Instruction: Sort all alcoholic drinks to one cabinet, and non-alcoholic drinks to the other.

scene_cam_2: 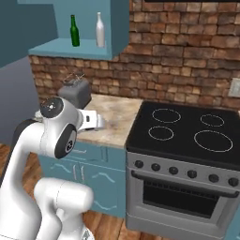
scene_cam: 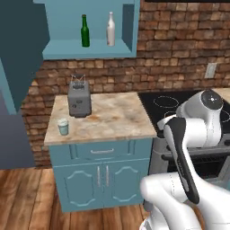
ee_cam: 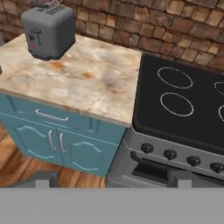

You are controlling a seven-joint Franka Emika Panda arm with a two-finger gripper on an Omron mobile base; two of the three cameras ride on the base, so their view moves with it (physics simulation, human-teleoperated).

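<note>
Two bottles stood far off. Nearest, we found the jaws apart, holding nothing. On the worktop (scene_cam: 112, 117) sat a pale cup (scene_cam: 63, 126), then a toaster (scene_cam: 79, 99). Beyond, the cabinet shelf (scene_cam: 90, 48) held a green bottle (scene_cam: 85, 31) beside a cream-white bottle (scene_cam: 110, 29).

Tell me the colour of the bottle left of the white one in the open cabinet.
Dark green bottle; clearest in the left base view.

My views: even, soft rendered light, no glare; faint shadow under toaster (ee_cam: 47, 31) on counter (ee_cam: 92, 83); slightly low-res.
</note>
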